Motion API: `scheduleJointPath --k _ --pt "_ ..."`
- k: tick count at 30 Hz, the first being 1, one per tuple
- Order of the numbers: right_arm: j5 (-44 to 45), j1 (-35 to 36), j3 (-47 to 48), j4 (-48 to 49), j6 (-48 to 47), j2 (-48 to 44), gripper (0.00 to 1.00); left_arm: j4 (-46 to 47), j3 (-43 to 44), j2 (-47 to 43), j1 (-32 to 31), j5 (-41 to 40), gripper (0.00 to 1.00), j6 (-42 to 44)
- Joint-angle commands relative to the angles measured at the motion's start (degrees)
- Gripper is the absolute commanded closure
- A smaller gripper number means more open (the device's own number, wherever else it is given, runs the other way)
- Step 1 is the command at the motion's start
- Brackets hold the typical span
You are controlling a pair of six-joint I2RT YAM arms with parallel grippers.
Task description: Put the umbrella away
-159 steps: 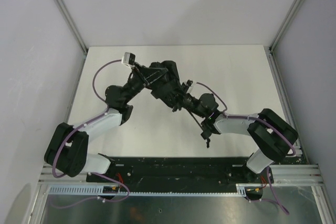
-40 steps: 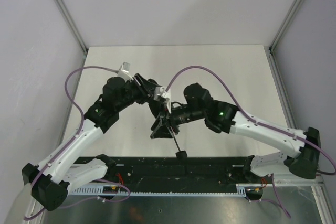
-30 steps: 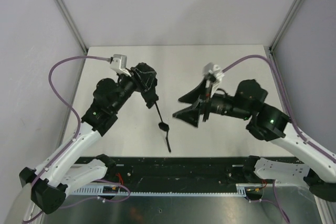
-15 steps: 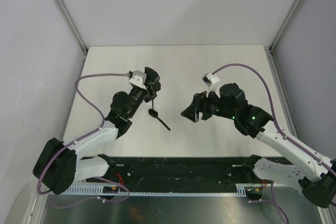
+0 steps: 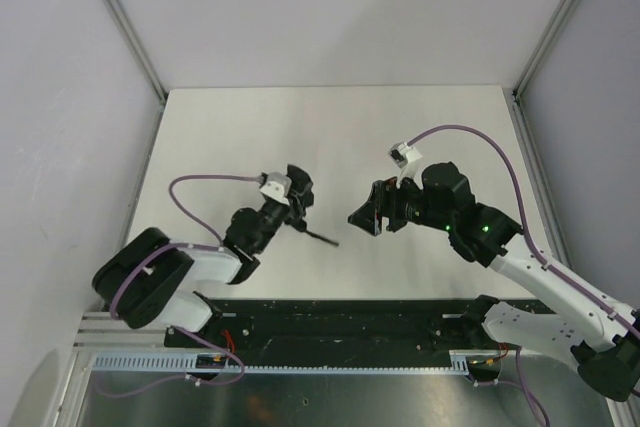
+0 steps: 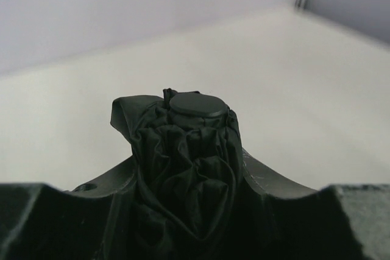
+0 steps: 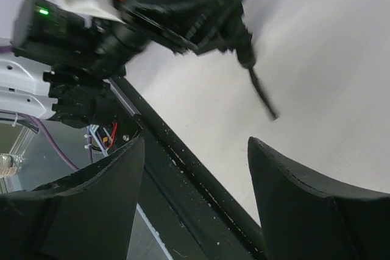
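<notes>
The umbrella (image 6: 183, 150) is a bunch of crumpled black fabric topped by a round flat cap (image 6: 196, 104). It stands between the jaws of my left gripper (image 6: 189, 181), which is shut on it. In the top view the left gripper (image 5: 293, 195) hovers left of centre, and a thin black cord (image 5: 322, 238) sticks out from it to the right. My right gripper (image 5: 362, 215) is a short way to the right, open and empty. Between its spread fingers (image 7: 195, 144), the right wrist view shows the umbrella's cord (image 7: 261, 94) hanging below the left gripper.
A black base rail (image 5: 340, 322) runs along the table's near edge. Grey walls with metal corner posts (image 5: 120, 22) close in the white table (image 5: 330, 127) on three sides. Purple cables (image 5: 195, 192) loop from both wrists.
The left arm has folded down and drawn back toward its base with the umbrella still in its grip, and the cord now points right. The right gripper has moved off to the right and opened.
</notes>
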Motion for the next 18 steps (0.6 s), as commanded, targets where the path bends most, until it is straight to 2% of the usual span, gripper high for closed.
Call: scheduleJointPath --k 1,13,18 --pt "-1.09 -0.5 -0.45 2.56 0.57 0.3 0.28 -4.05 -0.36 4.03 -2.23 -3.78 1.0 3.74" --pt "-1.38 -1.02 -0.49 1.95 0.49 -0.56 0.28 -3.63 -0.29 8.64 -2.17 -5.92 1.0 1.36" --pt "0.26 -1.15 -1.04 0.57 0.46 -2.84 0.28 -2.61 -0.33 11.96 1.05 -4.76 1.0 -3.73"
